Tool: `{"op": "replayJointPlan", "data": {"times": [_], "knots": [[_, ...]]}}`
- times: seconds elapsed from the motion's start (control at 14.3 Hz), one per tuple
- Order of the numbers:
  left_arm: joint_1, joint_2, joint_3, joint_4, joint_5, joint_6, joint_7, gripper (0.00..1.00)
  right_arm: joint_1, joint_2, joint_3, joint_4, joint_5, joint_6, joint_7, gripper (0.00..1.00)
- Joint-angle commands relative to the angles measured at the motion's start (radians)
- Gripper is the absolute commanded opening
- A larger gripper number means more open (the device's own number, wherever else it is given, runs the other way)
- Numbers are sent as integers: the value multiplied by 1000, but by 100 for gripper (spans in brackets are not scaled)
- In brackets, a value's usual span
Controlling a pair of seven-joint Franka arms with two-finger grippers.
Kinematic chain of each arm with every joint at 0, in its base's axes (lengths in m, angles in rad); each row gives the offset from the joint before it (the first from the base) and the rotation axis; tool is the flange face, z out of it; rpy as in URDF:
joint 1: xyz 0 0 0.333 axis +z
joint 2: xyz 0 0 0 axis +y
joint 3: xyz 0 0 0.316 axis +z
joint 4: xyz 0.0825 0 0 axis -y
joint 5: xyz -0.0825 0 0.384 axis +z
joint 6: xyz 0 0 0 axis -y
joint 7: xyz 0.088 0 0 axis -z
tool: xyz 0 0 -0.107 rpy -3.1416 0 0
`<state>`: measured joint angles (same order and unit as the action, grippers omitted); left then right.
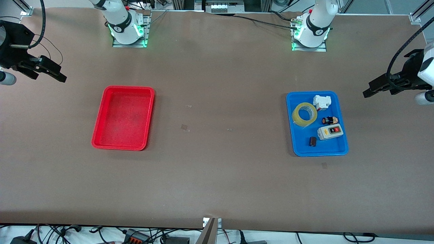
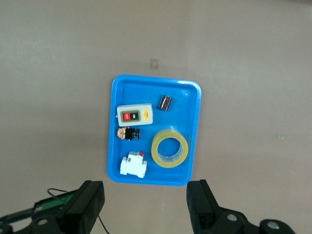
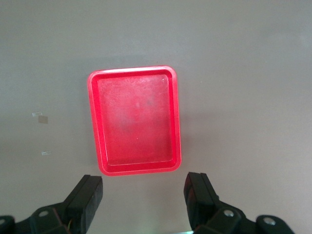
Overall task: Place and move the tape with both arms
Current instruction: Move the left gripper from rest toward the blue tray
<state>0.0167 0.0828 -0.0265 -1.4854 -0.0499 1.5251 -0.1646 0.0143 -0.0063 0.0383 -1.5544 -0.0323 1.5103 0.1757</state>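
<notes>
Arms both raised at the table's ends, grippers wide, nothing held.

Left gripper hangs over the table edge at the left arm's end, wrist pointing almost straight down; fingers spread wide, empty. Right gripper sits high over the edge at the right arm's end, pointing almost straight down, fingers wide apart too. Tape lies flat in the blue tray w/ a white part, black knob, grey switch box & small dark cylinder. Tape is just beside the white part, on the tray side toward the table's middle.
</notes>
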Motion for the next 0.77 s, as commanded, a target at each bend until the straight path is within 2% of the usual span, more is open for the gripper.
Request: {"op": "replayJointPlan", "data": {"times": [0.0,0.7], "knots": [[-10,3,-4,30,-5,-84,25,100,-4,-7,5,5,-4,-10,-16,98],[-12,11,-23,31,-5,-68,36,100,-2,-6,6,7,-4,-7,-10,98]]}}
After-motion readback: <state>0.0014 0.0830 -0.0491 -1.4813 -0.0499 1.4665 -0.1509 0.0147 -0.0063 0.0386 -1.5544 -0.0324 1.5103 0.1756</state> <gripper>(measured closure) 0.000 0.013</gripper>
